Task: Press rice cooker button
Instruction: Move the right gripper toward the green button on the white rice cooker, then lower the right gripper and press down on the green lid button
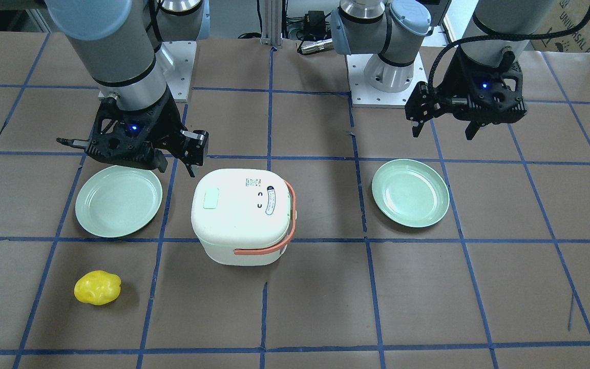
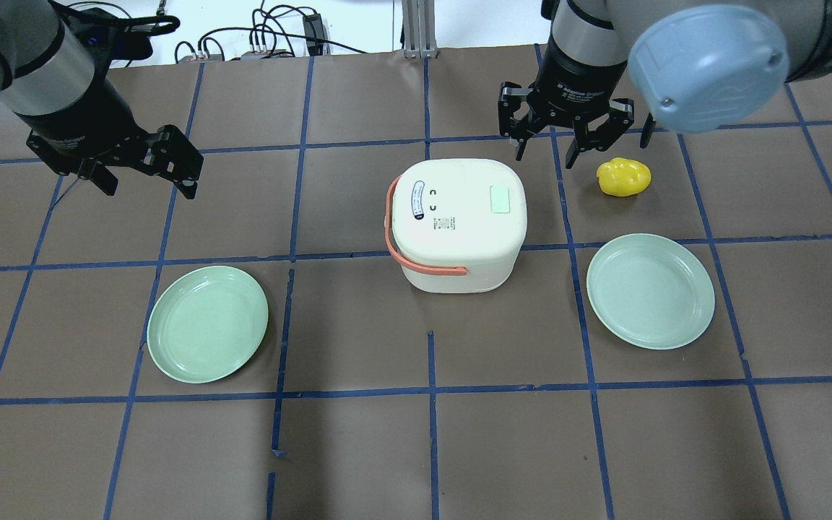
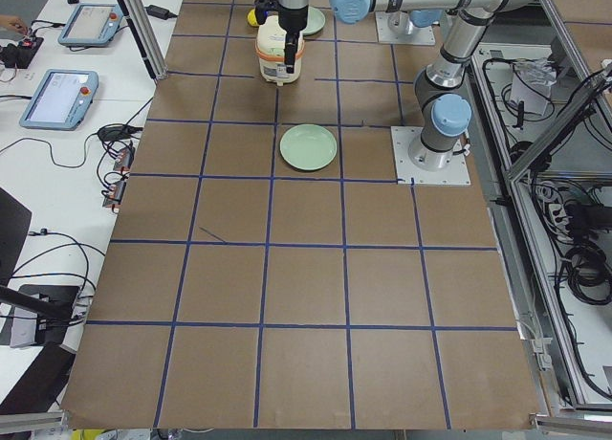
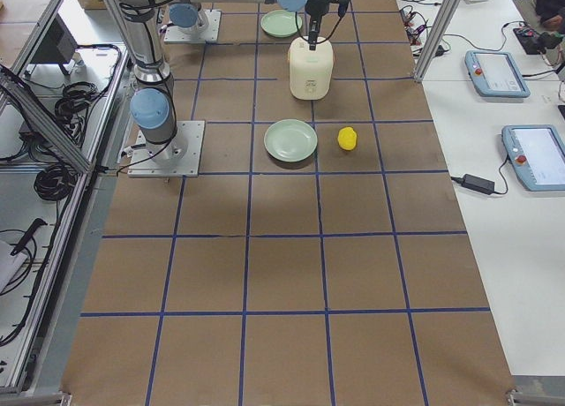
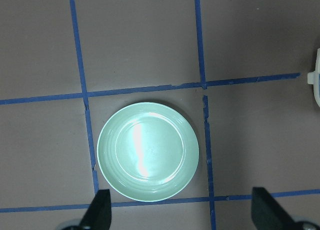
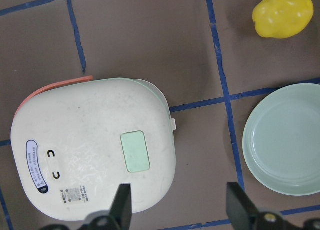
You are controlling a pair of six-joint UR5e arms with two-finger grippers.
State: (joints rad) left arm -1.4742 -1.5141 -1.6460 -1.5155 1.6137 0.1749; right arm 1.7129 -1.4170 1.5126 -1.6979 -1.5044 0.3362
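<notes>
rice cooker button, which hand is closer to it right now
Right. The right hand hovers open just past the rice cooker's far edge, close to the green button. The left hand hangs well off to the cooker's left.

A brown table [image 2: 358, 448] gridded with blue tape is carrying a white rice cooker [image 2: 459, 224], sitting just below the right gripper [image 2: 546, 155]. A yellow fruit-like object [image 2: 624, 177] and a green plate [image 2: 651, 291] are lying near that gripper, while a second green plate [image 2: 208, 323] is resting below the left gripper [image 2: 149, 184].
</notes>
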